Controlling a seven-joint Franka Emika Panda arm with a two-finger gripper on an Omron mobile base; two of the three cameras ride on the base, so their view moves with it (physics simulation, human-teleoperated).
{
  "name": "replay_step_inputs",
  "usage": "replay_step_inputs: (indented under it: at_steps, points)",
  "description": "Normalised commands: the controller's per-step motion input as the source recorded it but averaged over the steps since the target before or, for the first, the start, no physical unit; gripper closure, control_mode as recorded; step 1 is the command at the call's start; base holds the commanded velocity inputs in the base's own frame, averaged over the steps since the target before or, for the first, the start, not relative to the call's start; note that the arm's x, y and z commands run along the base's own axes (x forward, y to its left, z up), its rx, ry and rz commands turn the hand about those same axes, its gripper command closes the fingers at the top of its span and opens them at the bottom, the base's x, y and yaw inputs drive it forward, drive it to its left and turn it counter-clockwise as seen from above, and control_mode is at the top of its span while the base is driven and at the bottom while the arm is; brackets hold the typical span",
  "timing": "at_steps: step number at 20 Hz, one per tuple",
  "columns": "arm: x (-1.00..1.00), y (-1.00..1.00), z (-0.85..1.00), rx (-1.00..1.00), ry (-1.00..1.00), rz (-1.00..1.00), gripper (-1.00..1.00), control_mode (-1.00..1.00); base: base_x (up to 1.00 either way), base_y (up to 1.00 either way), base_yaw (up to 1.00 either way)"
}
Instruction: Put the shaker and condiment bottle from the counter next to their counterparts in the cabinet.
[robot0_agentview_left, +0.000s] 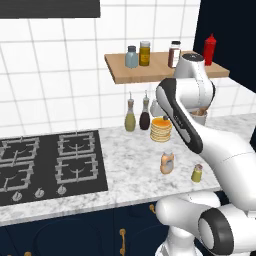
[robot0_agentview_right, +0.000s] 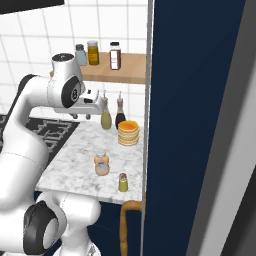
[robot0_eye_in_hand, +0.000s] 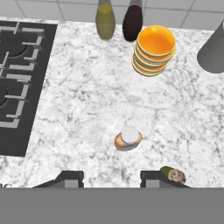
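The gripper (robot0_eye_in_hand: 111, 177) hung above the counter (robot0_eye_in_hand: 78, 113), jaws spread wide and holding nothing. The condiment bottle (robot0_eye_in_hand: 128, 139) stood upright on the counter, in front of the stacked orange bowls (robot0_eye_in_hand: 154, 50). The shaker (robot0_eye_in_hand: 173, 174) stood just beside it, nearer the counter's front edge.

You are looking at flat, even rendered light, bright on the white tiles and the marbled counter (robot0_agentview_left: 130, 165). Shadows are faint, so its source is hard to place, perhaps overhead. There is no glare and no edge distortion, though the low-resolution base views soften small objects.
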Motion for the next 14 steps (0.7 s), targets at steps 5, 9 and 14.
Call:
replay_step_inputs:
  at_steps: [5, 9, 14]
  points:
    - [0.0, -0.02, -0.04, 0.0, 0.0, 0.0, -1.0, -1.0, 0.0, 0.0, 0.0]
    - [-0.18, -0.17, -0.14, 0.01, -0.03, 0.0, -1.0, -1.0, 0.0, 0.0, 0.0]
    - [-0.38, -0.28, -0.08, 0.03, -0.09, 0.0, -1.0, -1.0, 0.0, 0.0, 0.0]
